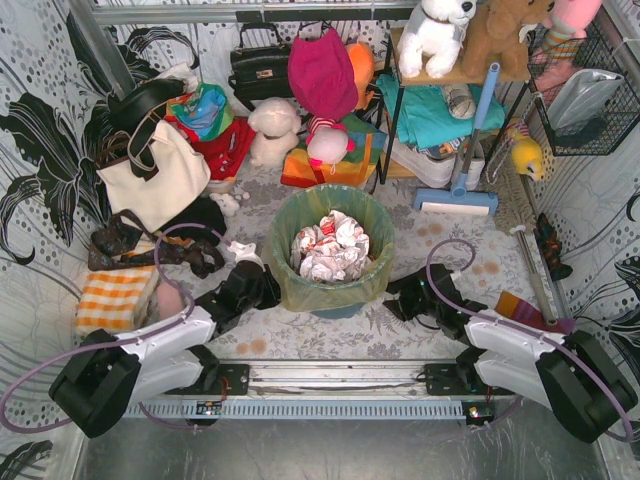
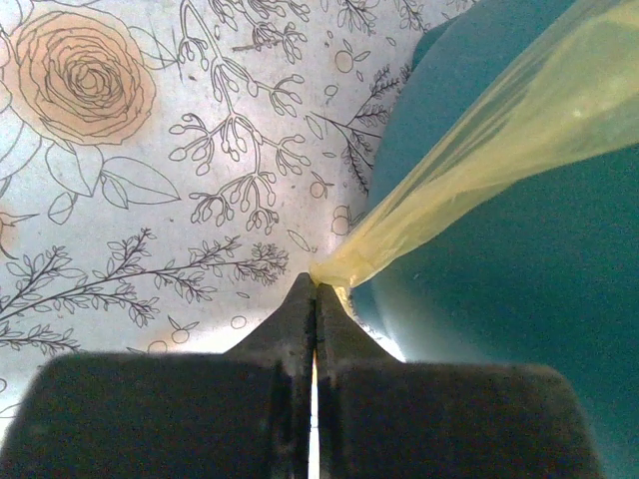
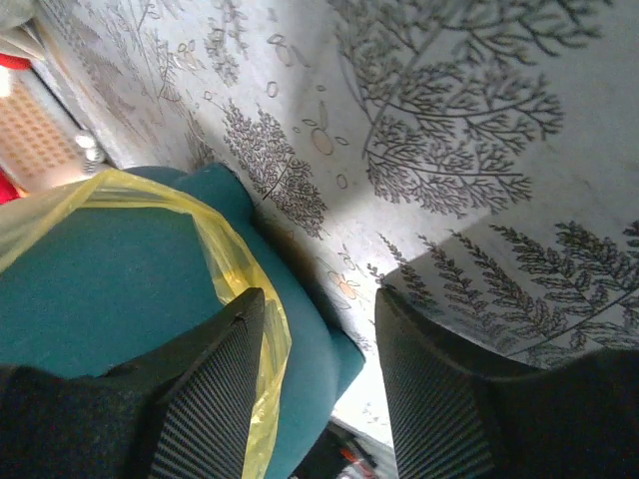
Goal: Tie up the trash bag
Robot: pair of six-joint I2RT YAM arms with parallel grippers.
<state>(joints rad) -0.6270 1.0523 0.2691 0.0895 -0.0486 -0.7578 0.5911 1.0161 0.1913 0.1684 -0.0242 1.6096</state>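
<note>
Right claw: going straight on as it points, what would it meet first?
Likely the patterned table cover, seen through the open right claw. One finger sits over the trash bag rim on the teal bin, so that side may graze first; depth is unclear.

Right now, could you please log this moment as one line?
left gripper: shut on trash bag edge | right gripper: open at teal bin | knot: none

I am operating in a lab test cell dressed as a cluttered home corner: floral printed sheeting [image 1: 40,150] covers walls and floor, with a black handbag [image 1: 260,65], a white plush toy [image 1: 435,35] and an aluminium mounting rail [image 1: 330,375].
</note>
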